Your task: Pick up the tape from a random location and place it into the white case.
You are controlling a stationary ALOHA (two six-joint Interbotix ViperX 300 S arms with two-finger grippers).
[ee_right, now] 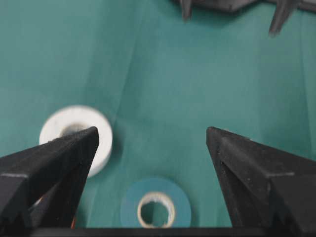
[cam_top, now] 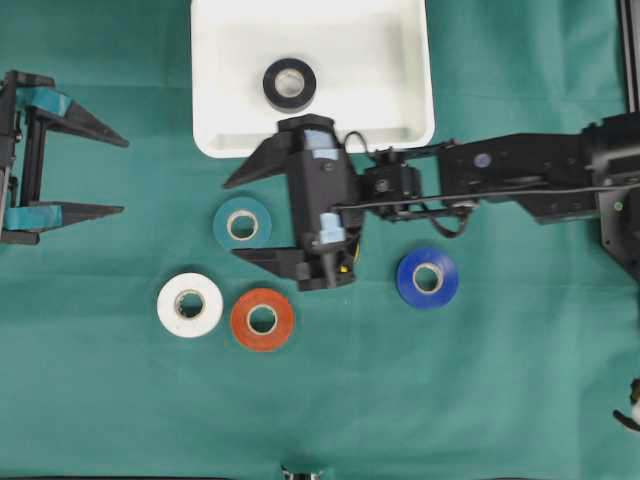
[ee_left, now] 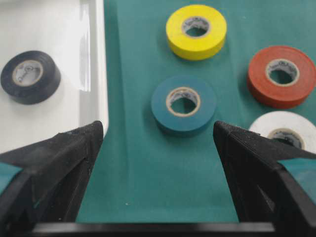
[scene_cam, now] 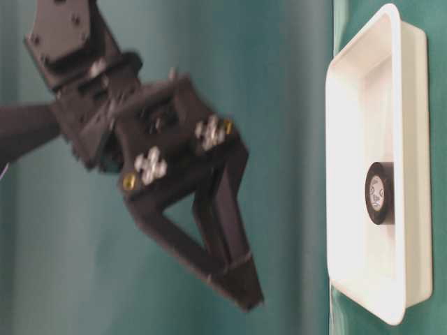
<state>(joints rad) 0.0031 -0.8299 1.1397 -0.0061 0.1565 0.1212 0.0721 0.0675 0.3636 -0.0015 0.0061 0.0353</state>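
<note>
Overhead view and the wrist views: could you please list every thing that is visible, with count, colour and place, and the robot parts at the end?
white case: one, white, top middle of the table
black tape: one, black, inside the white case
teal tape: one, teal, on the cloth below the case, between the right gripper's fingers
white tape: one, white, lower left of the teal tape
orange tape: one, orange, beside the white tape
blue tape: one, blue, right of the right gripper
yellow tape: one, yellow, seen whole only by the left wrist camera, mostly hidden under the right gripper in the overhead view
green cloth: one, covers the table
left gripper: open, left edge
right gripper: open, centre
</note>
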